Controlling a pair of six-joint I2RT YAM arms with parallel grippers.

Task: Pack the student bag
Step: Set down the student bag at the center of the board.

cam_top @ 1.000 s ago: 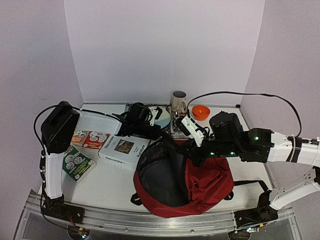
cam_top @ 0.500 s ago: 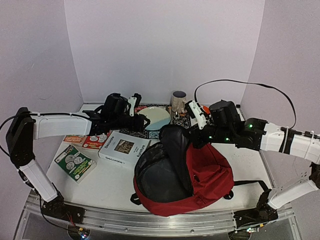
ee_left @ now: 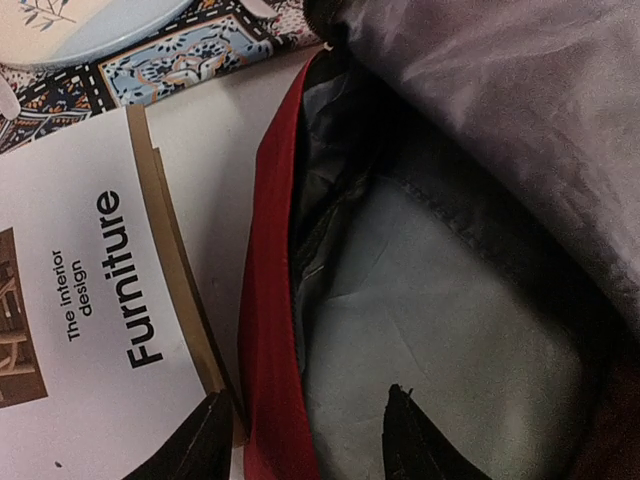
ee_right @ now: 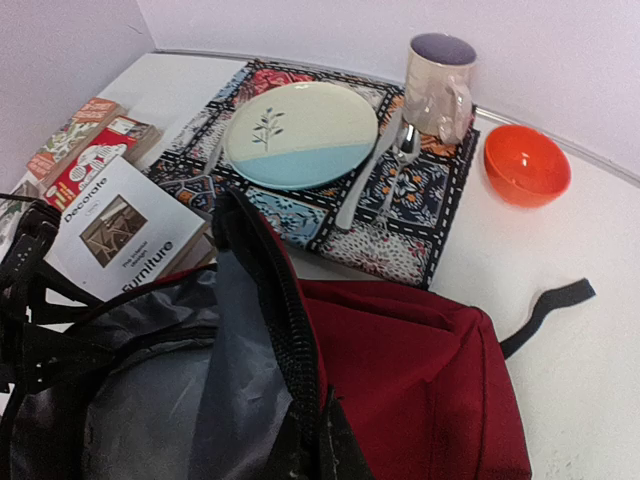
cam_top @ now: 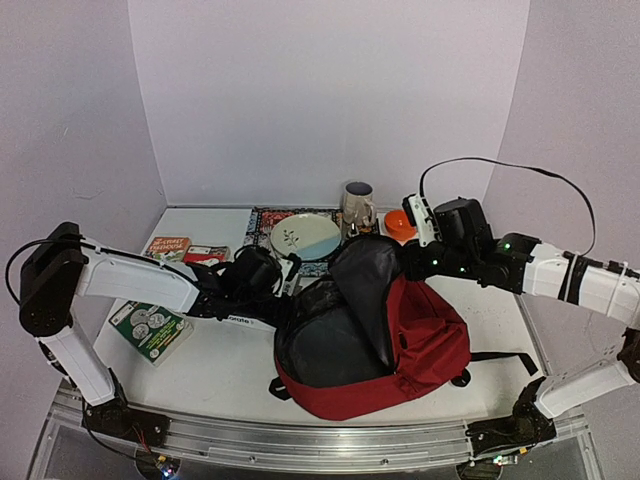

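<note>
Plate point(ee_right: 300, 135), mug point(ee_right: 438, 90), orange bowl point(ee_right: 527, 165), Furniture book point(ee_left: 90, 300), patterned mat point(ee_right: 400, 215)

The big soft fabric backpack point(cam_top: 430, 340) is dark red with grey inside, the round plate point(ee_right: 300, 135) is cream and light blue, and the small round bowl point(ee_right: 527, 165) is orange.

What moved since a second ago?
The left claw swung down to the left rim of the student bag, by the Furniture book, now open. The right claw, shut on the flap, pulled it up and back. Plate, mug and orange bowl stayed put.
</note>
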